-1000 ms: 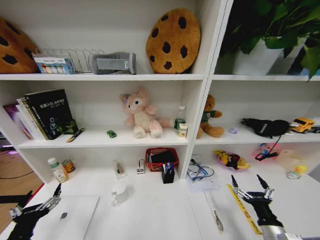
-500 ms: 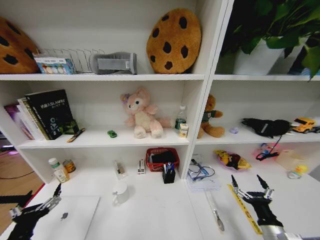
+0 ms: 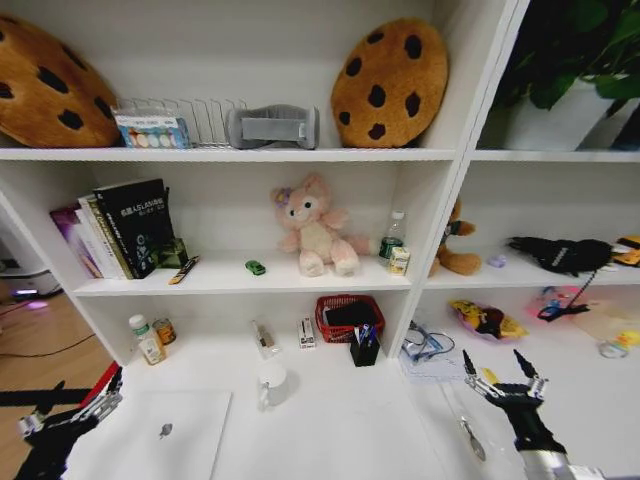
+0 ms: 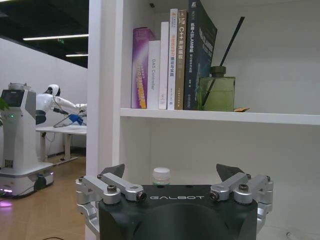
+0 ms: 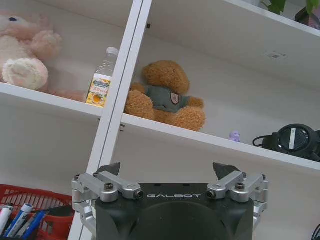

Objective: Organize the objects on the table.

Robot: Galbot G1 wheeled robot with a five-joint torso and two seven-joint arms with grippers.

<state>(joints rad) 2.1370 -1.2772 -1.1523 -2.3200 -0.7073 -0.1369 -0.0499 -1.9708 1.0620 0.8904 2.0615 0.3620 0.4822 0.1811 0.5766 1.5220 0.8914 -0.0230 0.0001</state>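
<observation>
Silver laptop (image 3: 165, 435) lies flat and closed on the white desk (image 3: 330, 430), its long axis running left to right, parallel to the shelves.

Left gripper (image 3: 70, 407) hovers with fingers spread at the laptop's left edge; right gripper (image 3: 502, 375), also spread wide, hangs over the desk's right side. A green toy car (image 3: 256, 267) sits on the shelf (image 3: 240, 283) beside a pink plush (image 3: 315, 228); pens stand in a black holder (image 3: 365, 347) at the desk's back.

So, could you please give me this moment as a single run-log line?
left gripper: open, above thin silver laptop | right gripper: open, hovering over white desk | tiny green toy car: on shelf
</observation>
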